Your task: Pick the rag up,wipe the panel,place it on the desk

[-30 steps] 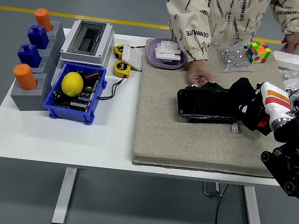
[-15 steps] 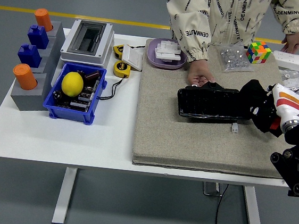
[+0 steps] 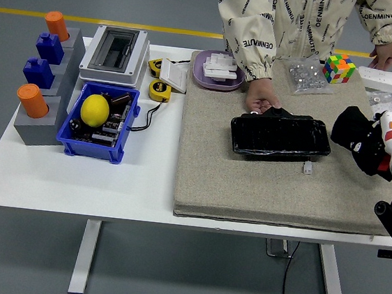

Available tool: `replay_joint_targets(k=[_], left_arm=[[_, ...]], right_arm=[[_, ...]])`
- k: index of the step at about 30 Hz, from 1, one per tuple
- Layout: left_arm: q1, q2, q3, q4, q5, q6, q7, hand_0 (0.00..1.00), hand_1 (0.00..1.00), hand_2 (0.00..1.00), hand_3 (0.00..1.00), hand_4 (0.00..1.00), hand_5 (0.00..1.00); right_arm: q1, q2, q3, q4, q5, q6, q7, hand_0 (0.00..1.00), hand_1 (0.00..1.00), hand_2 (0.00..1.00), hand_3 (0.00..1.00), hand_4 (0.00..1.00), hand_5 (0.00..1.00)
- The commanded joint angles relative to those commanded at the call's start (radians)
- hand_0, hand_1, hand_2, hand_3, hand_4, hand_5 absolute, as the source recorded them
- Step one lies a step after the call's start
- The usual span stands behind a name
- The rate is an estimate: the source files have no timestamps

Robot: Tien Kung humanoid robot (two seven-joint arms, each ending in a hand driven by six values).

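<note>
A black panel (image 3: 279, 136) lies flat on the grey felt mat (image 3: 248, 187), and a person's hand (image 3: 261, 98) rests at its far left corner. My right hand (image 3: 384, 147), white with an orange stripe, is shut on a black rag (image 3: 355, 136). It holds the rag just off the panel's right end, a little above the mat. My left hand is out of view.
A small white piece (image 3: 308, 169) lies on the mat by the panel's near right corner. A Rubik's cube (image 3: 338, 68) and a bag of parts (image 3: 305, 77) sit at the back right. A purple dish (image 3: 218, 70), tape measures, a blue bin with a lemon (image 3: 95, 109) and grey block holders stand to the left.
My right hand has dragged the rag rightward along the panel and off its right end. The panel's full top now shows. The person's hand has stayed in place.
</note>
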Motion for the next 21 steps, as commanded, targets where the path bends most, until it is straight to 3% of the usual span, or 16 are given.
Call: replay_joint_targets(k=[8,21], left_arm=[[0.007,0.000,-0.009,0.002,0.006,0.001,0.000,0.605,0.636,0.639,0.560,0.632,0.446],[0.008,0.007,-0.020,-0.001,0.014,0.000,-0.001,0.605,0.636,0.637,0.560,0.631,0.446]], right_arm=[[-0.037,-0.011,0.059,-0.004,-0.009,0.001,0.000,0.241,0.291,0.361,0.364,0.910,0.051],[-0.063,0.035,0.165,-0.027,-0.041,0.005,-0.008,0.243,0.292,0.361,0.364,0.911,0.049]])
